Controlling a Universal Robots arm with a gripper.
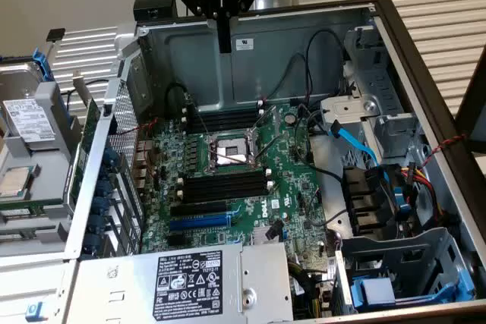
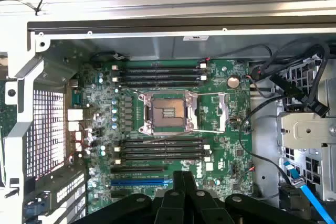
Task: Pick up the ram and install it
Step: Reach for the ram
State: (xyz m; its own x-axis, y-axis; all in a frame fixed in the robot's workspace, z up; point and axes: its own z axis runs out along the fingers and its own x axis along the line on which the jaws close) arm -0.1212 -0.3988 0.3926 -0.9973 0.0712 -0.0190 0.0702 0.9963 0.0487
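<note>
Black and slim, my gripper (image 1: 223, 45) hangs high over the open computer case (image 1: 190, 62). Its fingers are pressed together and grip nothing. It is well clear of everything inside.

Through the wrist camera I look straight down past the fingertips onto the green motherboard (image 2: 227, 74). The open CPU socket (image 2: 168, 113) sits at the board's middle, its metal frame swung up. A bank of four black memory slots (image 2: 157, 73) with white end clips runs along one side of the socket, and a second bank of four (image 2: 160, 149) runs along the other. All eight read to me as bare black channels. A blue expansion slot (image 2: 140, 182) lies just beyond the second bank, and a coin cell (image 2: 233, 82) sits near the end of the first.

Further out, a silver power supply (image 1: 190, 282) with a black label covers the near edge of the case. A blue data cable (image 1: 353, 142) runs across the drive bay on the exterior view's right.

Outside the case wall, on the exterior view's left, a narrow green board (image 1: 85, 149) stands on edge beside a hard drive (image 1: 29, 119). I cannot tell whether that is the ram.
</note>
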